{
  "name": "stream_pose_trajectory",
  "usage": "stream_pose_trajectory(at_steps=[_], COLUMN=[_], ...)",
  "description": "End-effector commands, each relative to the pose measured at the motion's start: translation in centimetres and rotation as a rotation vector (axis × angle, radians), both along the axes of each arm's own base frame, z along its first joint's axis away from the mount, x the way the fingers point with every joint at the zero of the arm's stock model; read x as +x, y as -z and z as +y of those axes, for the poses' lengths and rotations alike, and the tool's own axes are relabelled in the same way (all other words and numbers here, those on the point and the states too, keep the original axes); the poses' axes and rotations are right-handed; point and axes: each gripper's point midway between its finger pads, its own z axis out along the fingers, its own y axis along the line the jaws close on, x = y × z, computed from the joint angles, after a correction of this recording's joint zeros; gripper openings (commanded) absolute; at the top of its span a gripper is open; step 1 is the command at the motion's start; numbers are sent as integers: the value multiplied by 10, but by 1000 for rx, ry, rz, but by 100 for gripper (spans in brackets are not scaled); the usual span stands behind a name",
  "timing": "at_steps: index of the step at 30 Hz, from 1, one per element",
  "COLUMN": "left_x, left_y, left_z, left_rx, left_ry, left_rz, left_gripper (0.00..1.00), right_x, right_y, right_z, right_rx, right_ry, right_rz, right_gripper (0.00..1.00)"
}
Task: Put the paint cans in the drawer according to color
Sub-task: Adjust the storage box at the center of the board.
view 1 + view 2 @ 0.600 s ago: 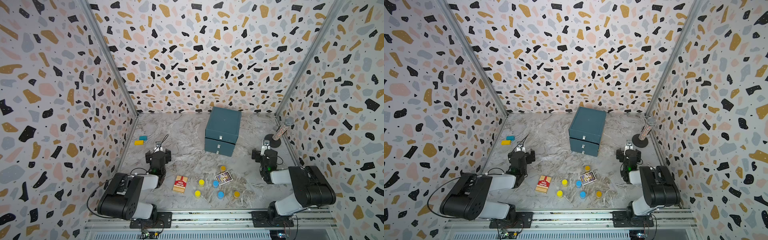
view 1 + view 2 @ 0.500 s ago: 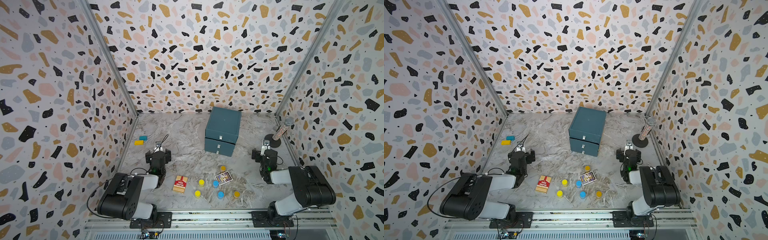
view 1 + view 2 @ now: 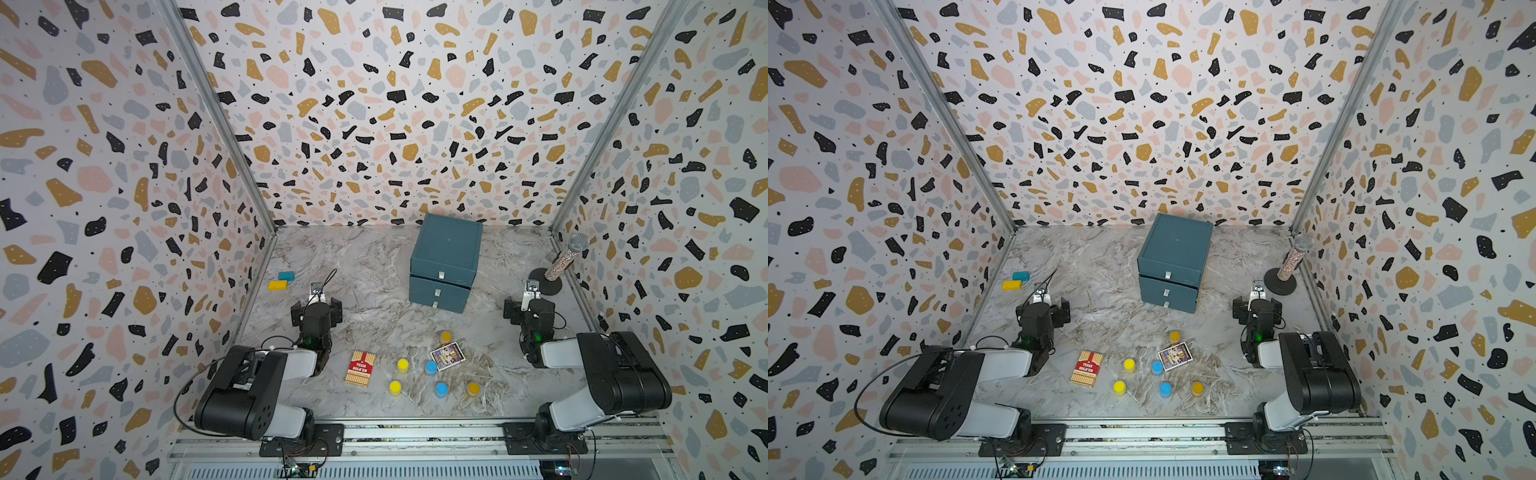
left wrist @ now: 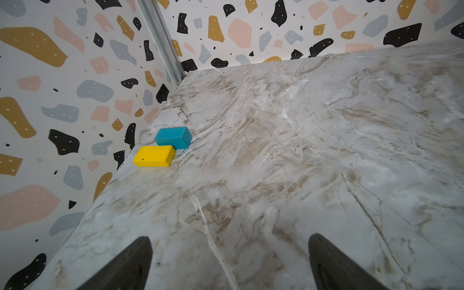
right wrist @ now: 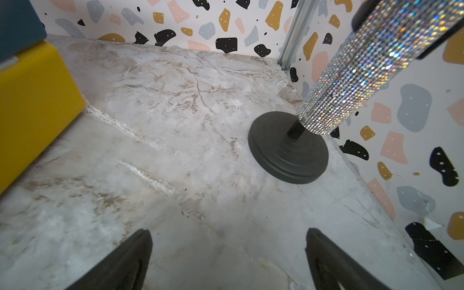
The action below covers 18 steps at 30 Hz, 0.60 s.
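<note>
**Waiting at the start line: no can is in the chest yet**

All six paint cans stand on the marble table [image 3: 365, 257] near the front edge, between the two arm bases. They are two yellow cans [image 3: 402, 365] [image 3: 395, 387], two blue cans [image 3: 431, 367] [image 3: 441, 389] and two orange cans [image 3: 445, 336] [image 3: 472, 389]. One orange can sits just beside a picture card [image 3: 447, 355], and a red card box [image 3: 360, 367] lies to the side of the yellow pair.

The drawer [image 3: 446, 249] stands well apart from them, toward the back wall. No can is visible in it, and none of its three fronts looks pulled out far enough to take one.

The left gripper [image 4: 229, 238] hovers over bare table with its fingers spread wide and nothing between them. The right gripper [image 5: 228, 231] is likewise wide open and empty, pointing toward the glitter microphone [image 5: 351, 75].

By my reading the sorting has not begun. Opening a drawer, picking up each can, matching the colours and closing up all remain to be done.
</note>
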Motion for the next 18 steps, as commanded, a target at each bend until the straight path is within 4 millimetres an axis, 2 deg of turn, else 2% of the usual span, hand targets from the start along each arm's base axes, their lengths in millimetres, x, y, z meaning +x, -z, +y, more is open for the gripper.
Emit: stream_pose_trajectory(at_steps=[1, 3, 6, 9, 10, 12, 14, 16, 18], left_x=[4, -4, -9, -18, -23, -29, -37, -46, -53], left_y=[-21, -33, -47, -56, -61, -89, -127, -167, -185], left_z=[-10, -13, -31, -54, -64, -72, -82, -87, -99], left_rx=[-4, 15, 71, 81, 105, 158, 119, 11, -149], left_ry=[51, 53, 86, 132, 166, 154, 191, 191, 247], left_rz=[-60, -88, -51, -49, -60, -116, -137, -187, -208], left_gripper=[100, 100, 100, 100, 100, 100, 100, 100, 100], right_x=[6, 3, -3, -11, -13, -22, -32, -45, -56], right_y=[-12, -19, -34, -65, -85, -121, -163, -197, -220], right_z=[0, 0, -1, -3, -3, -1, 3, 2, 16], right_rx=[-3, -8, -23, -17, 4, 70, 155, 260, 377], right_ry=[-7, -1, 20, 32, 35, 38, 29, 58, 5], right_rz=[-32, -44, -67, -93, -138, -208, -276, -296, -267], right_gripper=[100, 100, 100, 100, 100, 100, 100, 100, 100])
